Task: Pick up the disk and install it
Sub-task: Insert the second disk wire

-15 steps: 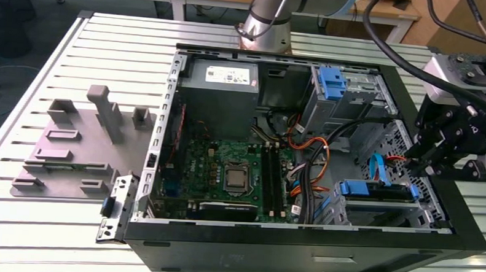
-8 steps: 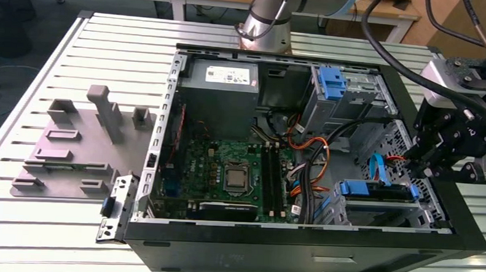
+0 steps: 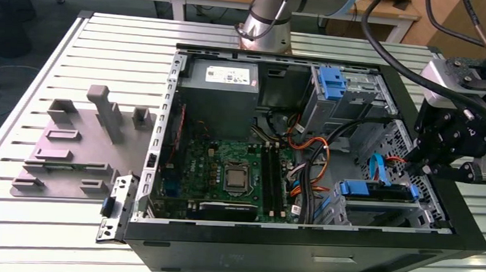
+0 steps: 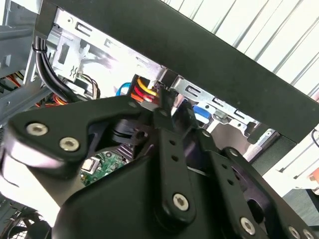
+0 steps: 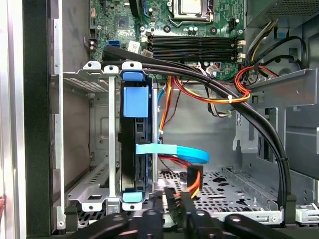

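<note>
The gripper (image 3: 451, 163) hangs at the exterior view's right, above the outer edge of the open computer case (image 3: 303, 255) and just outside its wall; it is nearly closed, though whether it is still closing I cannot tell; no drive shows in it.

The disk (image 3: 376, 191) is in the lower right of the exterior view, inside the case's drive cage (image 3: 387, 210); in the first wrist view the disk (image 5: 133, 124) stands on edge in that cage (image 5: 99, 149), with blue rail tabs at both ends; a flat blue cable (image 5: 174, 152) runs across to it, and orange and red wires (image 5: 194, 184) lie on the perforated floor nearby; a thick black cable bundle (image 5: 239, 99) arches over the bay, between the cage and the motherboard (image 5: 199, 30).

Gripper and disk are apart, with the gripper at the plug of the orange and red wires; since the disk already rests in the cage, I cannot rule out that it is seated.

A reach for the disk calls for a straight line into the narrow cage, a hold on its blue rails and not the cable, and clearance from the black bundle.
</note>
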`<state>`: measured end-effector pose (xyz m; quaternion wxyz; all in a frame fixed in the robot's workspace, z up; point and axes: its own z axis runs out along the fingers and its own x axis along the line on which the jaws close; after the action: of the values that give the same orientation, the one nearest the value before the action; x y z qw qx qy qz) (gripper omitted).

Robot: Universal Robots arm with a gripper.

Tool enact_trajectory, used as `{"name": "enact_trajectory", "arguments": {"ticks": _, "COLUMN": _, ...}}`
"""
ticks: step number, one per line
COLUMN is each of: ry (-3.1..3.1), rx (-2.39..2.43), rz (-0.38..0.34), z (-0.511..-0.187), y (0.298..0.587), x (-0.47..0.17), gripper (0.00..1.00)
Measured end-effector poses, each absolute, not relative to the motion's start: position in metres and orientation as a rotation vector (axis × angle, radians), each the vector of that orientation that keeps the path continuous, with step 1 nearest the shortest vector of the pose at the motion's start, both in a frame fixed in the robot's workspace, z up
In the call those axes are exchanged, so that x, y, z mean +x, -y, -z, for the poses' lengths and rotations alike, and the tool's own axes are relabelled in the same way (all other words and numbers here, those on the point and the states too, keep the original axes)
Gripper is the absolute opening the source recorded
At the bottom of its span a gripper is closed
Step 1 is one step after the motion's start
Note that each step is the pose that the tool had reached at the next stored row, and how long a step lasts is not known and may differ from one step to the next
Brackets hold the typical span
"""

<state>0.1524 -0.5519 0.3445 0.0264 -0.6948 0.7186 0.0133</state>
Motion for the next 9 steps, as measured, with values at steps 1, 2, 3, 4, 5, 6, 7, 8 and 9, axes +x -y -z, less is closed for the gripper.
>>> {"name": "enact_trajectory", "arguments": {"ticks": 1, "ry": -2.22, "rx": -2.147, "rz": -0.041, "z": -0.3445, "y": 0.5518, "x": 0.1524, "gripper": 0.29}}
{"name": "enact_trajectory", "arguments": {"ticks": 2, "ry": -2.22, "rx": -2.147, "rz": -0.041, "z": -0.3445, "y": 0.5518, "x": 0.1524, "gripper": 0.23}}
{"name": "enact_trajectory", "arguments": {"ticks": 3, "ry": -2.221, "rx": -2.147, "rz": -0.041, "z": -0.3445, "y": 0.5518, "x": 0.1523, "gripper": 0.17}}
{"name": "enact_trajectory", "arguments": {"ticks": 4, "ry": -2.221, "rx": -2.147, "rz": -0.041, "z": -0.3445, "y": 0.5518, "x": 0.1524, "gripper": 0.17}}
{"name": "enact_trajectory", "arguments": {"ticks": 5, "ry": -2.221, "rx": -2.147, "rz": -0.04, "z": -0.3445, "y": 0.5518, "x": 0.1524, "gripper": 0.16}}
{"name": "enact_trajectory", "arguments": {"ticks": 6, "ry": -2.221, "rx": -2.147, "rz": -0.04, "z": -0.3445, "y": 0.5518, "x": 0.1524, "gripper": 0.16}}
{"name": "enact_trajectory", "arguments": {"ticks": 7, "ry": -2.221, "rx": -2.147, "rz": -0.04, "z": -0.3445, "y": 0.5518, "x": 0.1524, "gripper": 0.16}}
{"name": "enact_trajectory", "arguments": {"ticks": 8, "ry": -2.221, "rx": -2.147, "rz": -0.04, "z": -0.3445, "y": 0.5518, "x": 0.1524, "gripper": 0.16}}
{"name": "enact_trajectory", "arguments": {"ticks": 9, "ry": -2.221, "rx": -2.147, "rz": -0.04, "z": -0.3445, "y": 0.5518, "x": 0.1524, "gripper": 0.16}}
